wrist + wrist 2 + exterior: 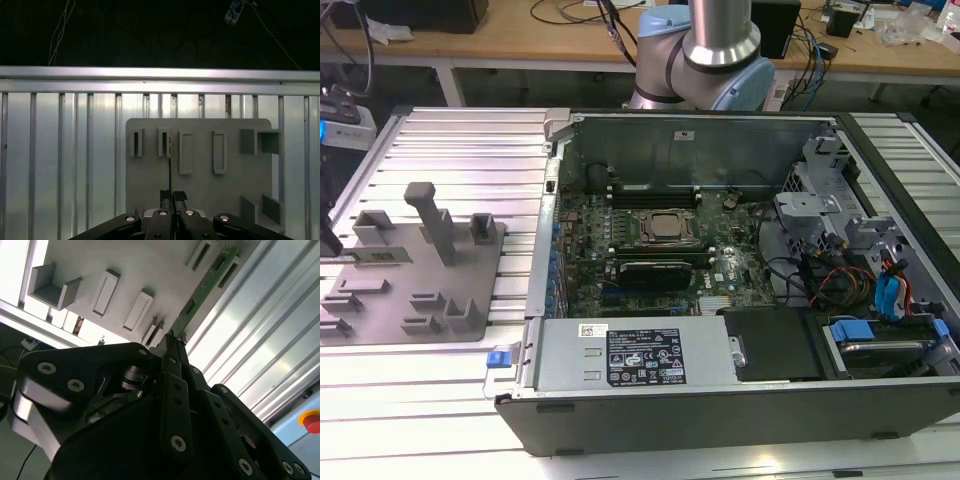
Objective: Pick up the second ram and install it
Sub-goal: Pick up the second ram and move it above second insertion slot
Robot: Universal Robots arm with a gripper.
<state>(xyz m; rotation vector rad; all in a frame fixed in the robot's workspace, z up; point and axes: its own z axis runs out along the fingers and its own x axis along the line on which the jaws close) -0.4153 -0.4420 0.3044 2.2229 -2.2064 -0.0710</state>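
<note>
The claw (172,196) is pinched together on one end of the second ram (200,290), and the green stick reaches straight out from its tips. In the exterior view the stick is over the grey fixture plate (380,320) on the desk (450,140), its long axis running 9-to-3 with the claw at the 9 o'clock end. The motherboard (650,215) lies well apart toward 3 o'clock. I cannot tell whether the stick is clear of its slot.

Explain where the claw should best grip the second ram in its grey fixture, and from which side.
Pinch the second ram across its two flat faces at the end clear of the slots in the grey fixture, approaching from straight above. It stands on edge, so both faces are exposed; the claw seems shut there now.
</note>
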